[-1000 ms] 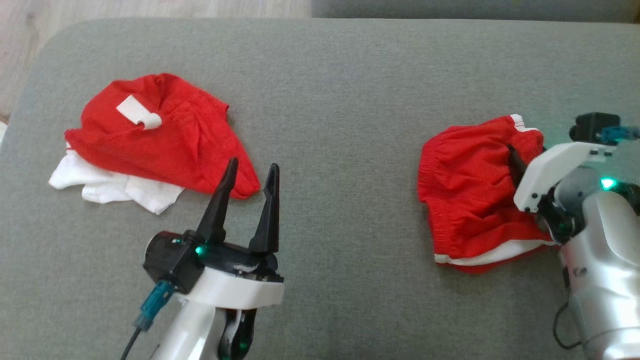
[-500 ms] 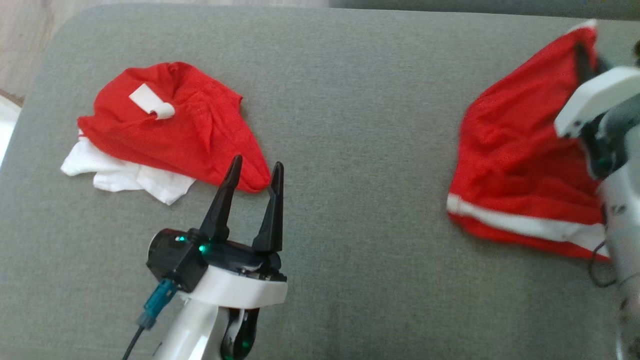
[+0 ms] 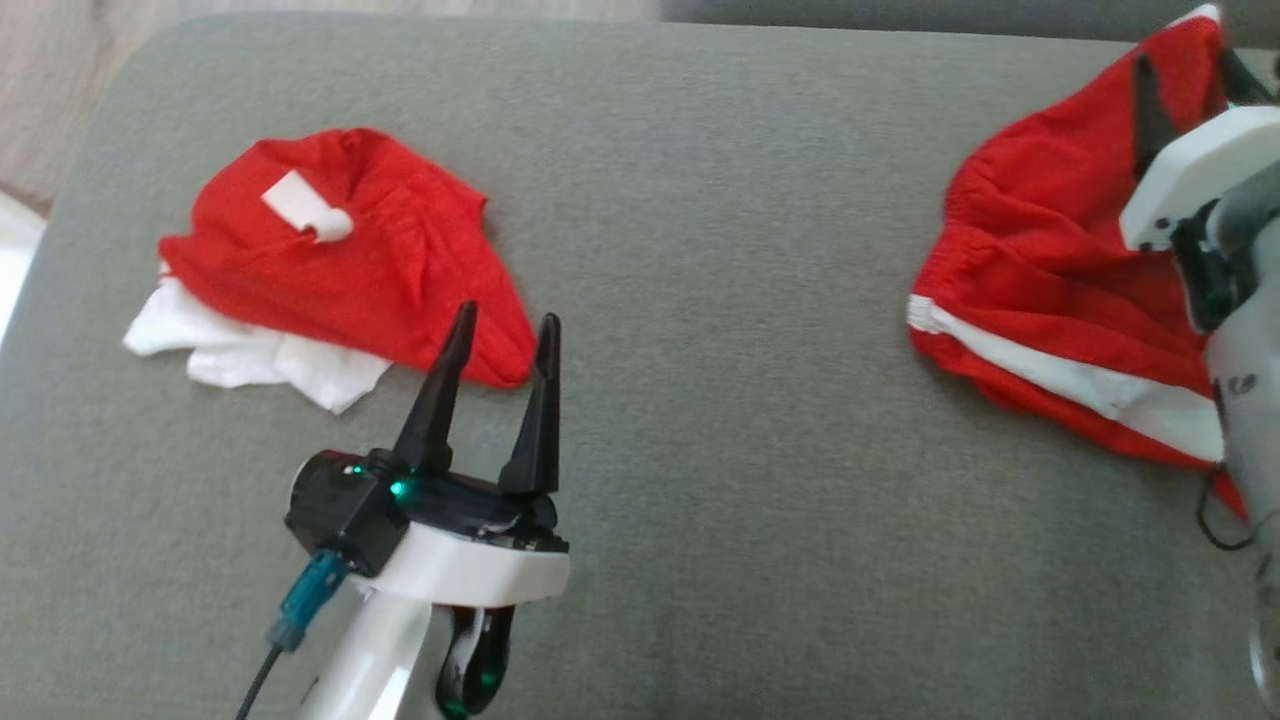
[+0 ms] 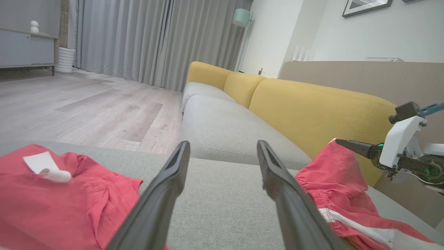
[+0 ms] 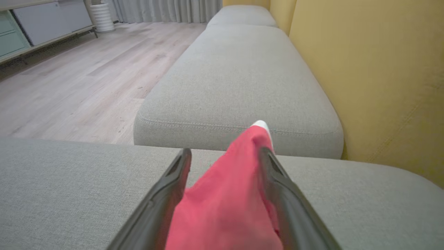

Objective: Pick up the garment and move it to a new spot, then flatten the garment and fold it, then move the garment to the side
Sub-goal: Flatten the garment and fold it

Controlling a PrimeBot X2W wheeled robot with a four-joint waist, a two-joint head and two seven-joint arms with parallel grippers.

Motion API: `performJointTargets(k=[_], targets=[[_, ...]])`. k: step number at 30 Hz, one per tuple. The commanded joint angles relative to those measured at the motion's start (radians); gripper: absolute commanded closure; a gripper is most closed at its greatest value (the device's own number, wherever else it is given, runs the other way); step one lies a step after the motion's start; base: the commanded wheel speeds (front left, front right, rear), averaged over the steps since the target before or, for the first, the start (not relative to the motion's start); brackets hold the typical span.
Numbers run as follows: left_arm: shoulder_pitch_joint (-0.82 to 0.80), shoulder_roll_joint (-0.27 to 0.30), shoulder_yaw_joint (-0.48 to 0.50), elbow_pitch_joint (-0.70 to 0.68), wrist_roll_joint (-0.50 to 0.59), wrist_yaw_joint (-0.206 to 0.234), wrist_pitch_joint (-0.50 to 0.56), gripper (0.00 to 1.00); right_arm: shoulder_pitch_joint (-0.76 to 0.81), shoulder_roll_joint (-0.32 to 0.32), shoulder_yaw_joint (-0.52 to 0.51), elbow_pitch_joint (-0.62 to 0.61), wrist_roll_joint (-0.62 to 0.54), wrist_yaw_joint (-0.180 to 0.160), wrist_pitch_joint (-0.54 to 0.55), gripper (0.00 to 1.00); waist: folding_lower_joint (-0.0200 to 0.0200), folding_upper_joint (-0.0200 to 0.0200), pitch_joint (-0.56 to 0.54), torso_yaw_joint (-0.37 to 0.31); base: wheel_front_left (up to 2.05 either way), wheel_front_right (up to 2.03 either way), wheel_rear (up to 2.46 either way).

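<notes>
Garment (image 3: 1040, 250): red shorts with a white stripe, at the right end of the grey cushion (image 3: 720, 200). 1 corner rises between the spread fingers of the right gripper (image 3: 1185, 70). Left gripper (image 3: 508, 315) hovers, jaws spread, just beside another red-and-white pile (image 3: 340, 270).

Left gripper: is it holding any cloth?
No. In the left wrist view the left gripper has its fingers spread apart with bare cushion between them.
</notes>
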Motion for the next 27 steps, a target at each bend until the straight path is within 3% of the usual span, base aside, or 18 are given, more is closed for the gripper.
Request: performJointTargets(k=[1, 10, 17, 24, 27], targets=[[-0.020, 0.000, 0.037, -0.034, 0.004, 0.004, -0.005, 0.00, -0.011, 0.016, 0.026, -0.027, -0.010, -0.001, -0.031, 0.00, 0.0000, 0.0000, -0.011, -0.027, 0.00, 0.00, 0.00], [-0.010, 0.000, 0.084, -0.029, 0.031, -0.011, -0.005, 0.00, 0.109, 0.064, 0.080, -0.153, 0.098, -0.001, -0.187, 0.00, 0.0000, 0.0000, -0.073, -0.167, 0.00, 0.00, 0.00], [-0.010, 0.000, 0.108, -0.024, 0.034, -0.020, -0.005, 0.00, 0.353, 0.075, 0.062, -0.417, 0.146, -0.001, -0.229, 0.00, 0.0000, 0.0000, -0.105, -0.267, 0.00, 0.00, 0.00], [-0.037, 0.000, 0.129, 0.008, 0.036, -0.031, -0.005, 0.00, 0.683, 0.194, -0.044, -0.731, 0.138, -0.001, -0.234, 0.00, 0.0000, 0.0000, -0.079, -0.341, 0.00, 0.00, 0.00], [-0.055, 0.000, 0.127, 0.032, 0.044, -0.037, -0.005, 0.00, 0.738, 0.214, -0.051, -0.785, 0.122, -0.001, -0.234, 0.00, 0.0000, 0.0000, -0.065, -0.361, 0.00, 0.00, 0.00]])
